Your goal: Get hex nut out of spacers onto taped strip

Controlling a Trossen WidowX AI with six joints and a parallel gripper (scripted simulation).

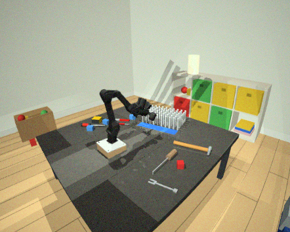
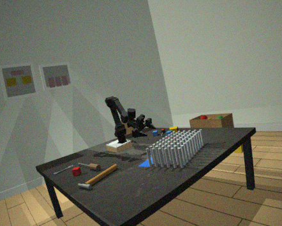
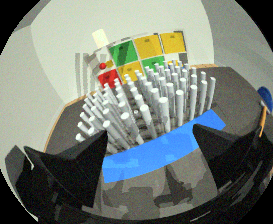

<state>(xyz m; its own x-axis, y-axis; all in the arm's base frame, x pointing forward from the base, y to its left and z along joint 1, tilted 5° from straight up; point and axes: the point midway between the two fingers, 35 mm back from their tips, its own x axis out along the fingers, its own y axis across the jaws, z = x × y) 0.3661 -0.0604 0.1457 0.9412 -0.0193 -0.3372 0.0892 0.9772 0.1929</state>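
Observation:
My gripper point(image 1: 151, 111) point(image 2: 150, 131) point(image 3: 152, 132) is open and empty, its fingers spread on the near side of the field, above the blue taped strip point(image 1: 157, 128) point(image 2: 145, 163) point(image 3: 152, 152). The metal spacers point(image 1: 168, 116) point(image 2: 173, 150) point(image 3: 164, 112) stand upright in a dense block behind the strip. I cannot make out the hex nut for certain among them. A wooden-handled tool with a metal shaft point(image 1: 171, 154) point(image 2: 94, 166), a forked metal tool point(image 1: 163, 185) point(image 2: 64, 170) and a hammer point(image 1: 191, 146) point(image 2: 102, 175) lie on the table, away from the gripper.
A red cube point(image 1: 180, 164) point(image 2: 76, 171) lies near the wooden-handled tool. On the other side lie a red-handled screwdriver point(image 1: 85, 124), another red-handled tool point(image 1: 124, 120), a yellow block point(image 1: 96, 119) and blue blocks point(image 1: 90, 128). The shelf stands beyond the table.

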